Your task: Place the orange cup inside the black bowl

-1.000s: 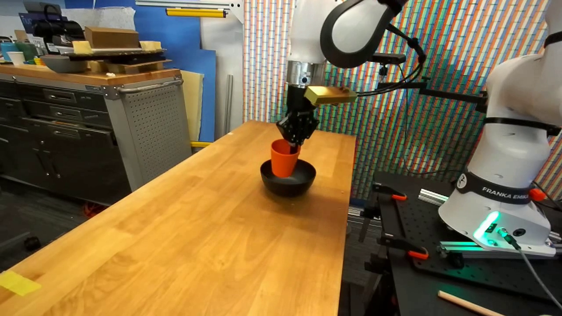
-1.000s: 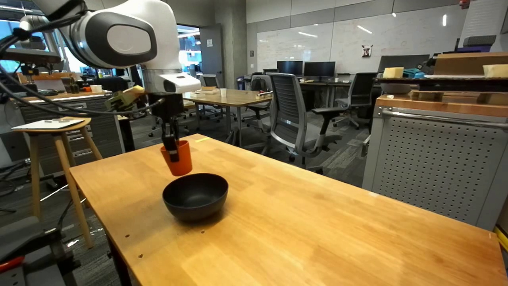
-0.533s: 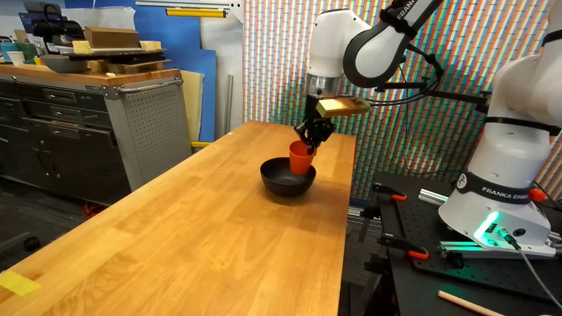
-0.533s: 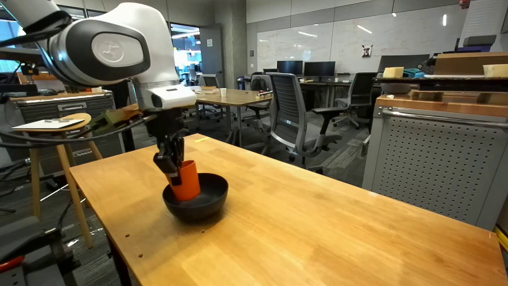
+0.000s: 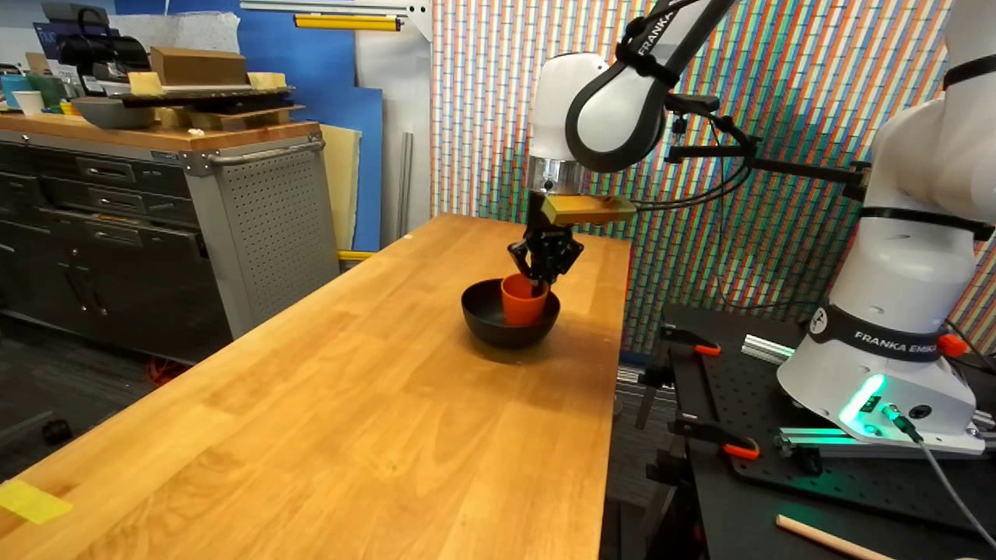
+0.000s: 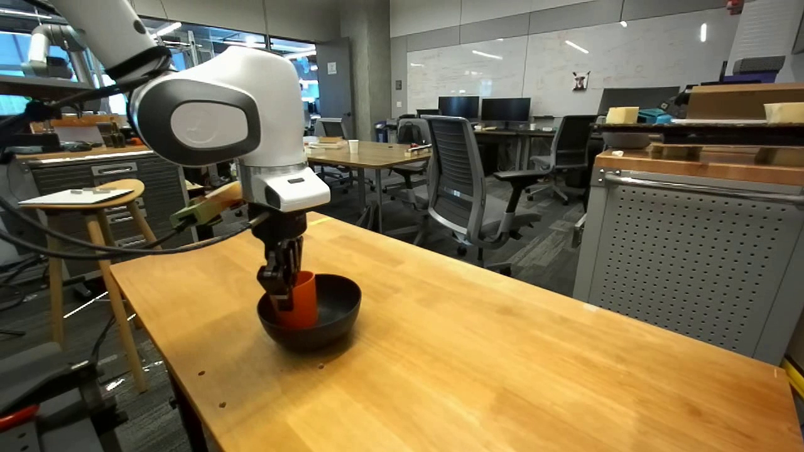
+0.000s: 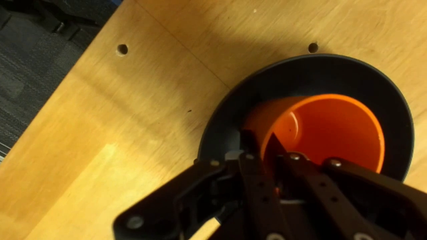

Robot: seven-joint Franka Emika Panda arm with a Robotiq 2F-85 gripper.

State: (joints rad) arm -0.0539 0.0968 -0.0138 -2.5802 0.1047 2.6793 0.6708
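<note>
A: Layout?
B: Wooden surface (image 5: 350, 435), light plank pattern. White Franka arm (image 6: 279, 107) over it, wrist pointing down, in both exterior views.
A: Black bowl (image 6: 320, 338)?
B: Upright on the surface, near the long edge on the robot's side.
A: Claw (image 7: 263, 145)?
B: Pinching the side wall of the orange cup (image 7: 330, 130). One jaw inside the cup, one outside, per the wrist view.
A: And the cup itself?
B: Inside the bowl, mouth up, near upright. Off-centre toward the robot's side, rim above the bowl's rim. Can't tell if its base touches the bowl floor; hidden.
A: Smaller stuff?
B: Yellow strip (image 5: 33, 502) flat on the surface in an exterior view, well apart from the bowl. Small round holes (image 7: 122, 49) in the wood; wrist view shows one just beside the bowl rim.
</note>
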